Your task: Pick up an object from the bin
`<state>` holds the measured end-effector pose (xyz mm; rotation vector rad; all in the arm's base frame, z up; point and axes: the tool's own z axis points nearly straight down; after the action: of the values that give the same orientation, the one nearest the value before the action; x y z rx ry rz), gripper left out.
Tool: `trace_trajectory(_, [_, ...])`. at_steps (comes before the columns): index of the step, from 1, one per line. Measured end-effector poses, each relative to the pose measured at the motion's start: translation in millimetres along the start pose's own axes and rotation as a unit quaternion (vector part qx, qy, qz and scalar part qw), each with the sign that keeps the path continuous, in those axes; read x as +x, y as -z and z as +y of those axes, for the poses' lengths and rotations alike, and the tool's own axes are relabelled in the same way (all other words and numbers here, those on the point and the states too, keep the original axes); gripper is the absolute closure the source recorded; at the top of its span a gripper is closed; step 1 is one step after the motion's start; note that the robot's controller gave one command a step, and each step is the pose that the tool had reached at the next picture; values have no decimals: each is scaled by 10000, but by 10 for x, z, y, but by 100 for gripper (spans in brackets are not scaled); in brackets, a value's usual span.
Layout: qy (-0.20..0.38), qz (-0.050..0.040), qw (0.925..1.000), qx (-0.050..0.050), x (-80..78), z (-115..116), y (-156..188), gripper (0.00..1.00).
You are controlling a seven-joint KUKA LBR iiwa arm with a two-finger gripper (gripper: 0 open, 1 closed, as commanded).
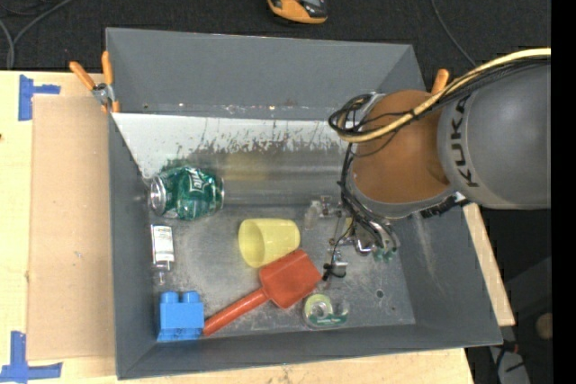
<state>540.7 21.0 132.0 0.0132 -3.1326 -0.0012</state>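
Red plastic shovel (288, 281) lies at the front of the bin (261, 67), its blade just beside the gripper (335, 263), whose opening I cannot tell. It looks light, stiff and smooth; the blade's thin side wall or narrow handle seems the surest hold.

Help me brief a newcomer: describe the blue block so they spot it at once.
Look in the grey bin, at its lower left corner. The blue block sits there, beside the handle tip of the red scoop. Nothing else there is blue or boxy.
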Motion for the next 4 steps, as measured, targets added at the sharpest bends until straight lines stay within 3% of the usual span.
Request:
trace_trajectory(1, [-5, -38, 10000, 0, -20, -2, 36, 0])
trace_trajectory(2, [1972, -5, 9804, -6, 332, 756, -640, 0])
trace_trajectory(3, [1654, -53, 9862, 15, 279, 700, -48, 0])
trace_trajectory(4, [2563, 32, 9666, -4, 412, 762, -336, 0])
